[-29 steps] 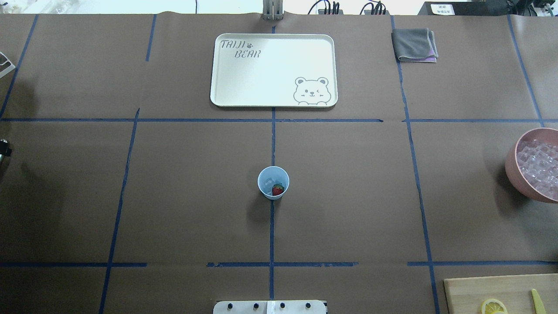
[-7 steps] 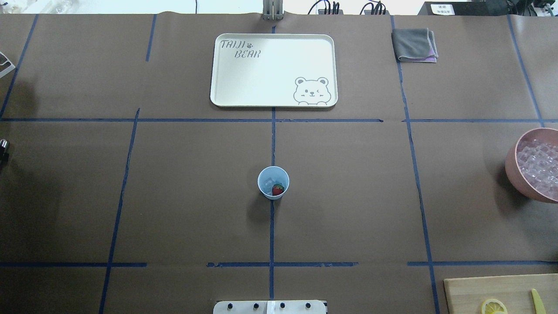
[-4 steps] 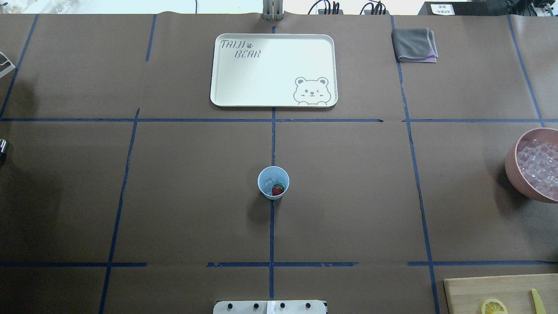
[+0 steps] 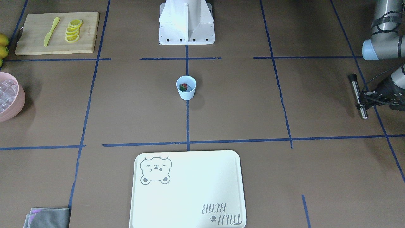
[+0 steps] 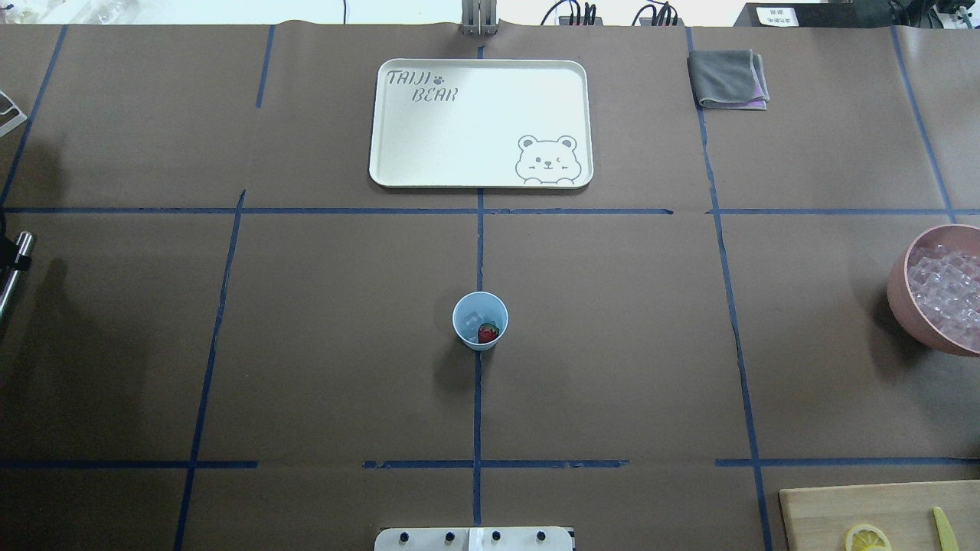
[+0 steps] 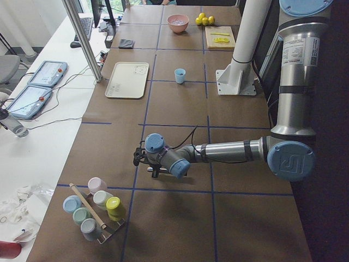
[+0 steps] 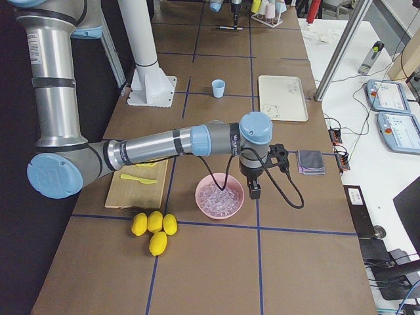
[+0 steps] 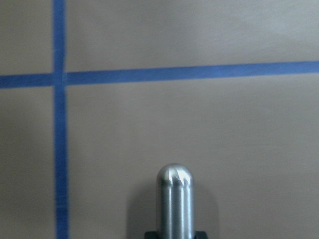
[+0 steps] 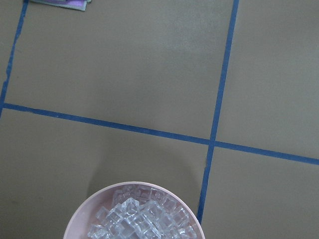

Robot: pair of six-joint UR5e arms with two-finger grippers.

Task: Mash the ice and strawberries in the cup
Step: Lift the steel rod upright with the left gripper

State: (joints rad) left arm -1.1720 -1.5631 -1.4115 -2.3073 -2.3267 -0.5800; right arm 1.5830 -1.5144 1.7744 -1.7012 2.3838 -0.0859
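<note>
**Front-facing view.** The robot's left arm enters at the right edge, bent low over the brown paper-covered table point(image 4: 240, 104). The left gripper point(image 4: 361, 97) is clamped on a slim silver metal rod point(image 4: 354, 85) with a black cap. It grips the rod past the middle, and the rod's rounded end points toward the camera. Well apart from it, at the table's centre on a blue tape line point(image 4: 187, 123), a small pale blue plastic cup point(image 4: 186, 91) stands upright. A red strawberry point(image 4: 183, 86) with green leaves lies inside it. A cream tray printed with a bear point(image 4: 190, 193) lies nearer the camera. A wooden cutting board point(image 4: 34, 38) with yellow lemon slices point(image 4: 73, 30) and a yellow-green knife point(image 4: 51, 31) sits at upper left. Below it is a pink bowl point(image 4: 17, 103), and a folded grey cloth point(image 4: 49, 218) lies at bottom left.

**Overhead view.** Only the rod and a sliver of the black gripper show at the left edge, with a shadow on the paper beside them. In the cup, clear ice point(image 5: 472, 316) lies beside the strawberry.

**Left-side view.** The near arm stretches out low across the table with its wrist turned down. Close by is a rack of pastel cups point(image 6: 95, 210).

**Right-side view.** The near arm reaches out level, and the right gripper point(image 7: 253, 191) hangs straight down just beside the bowl's rim. Whether its jaws are apart or together cannot be told. Four whole lemons point(image 7: 152, 226) lie near the bowl.

**Left wrist view.** The rod's rounded tip shows above taped paper.

**Right wrist view.** The bowl below is heaped with piled cubes point(image 9: 142, 216).
</note>
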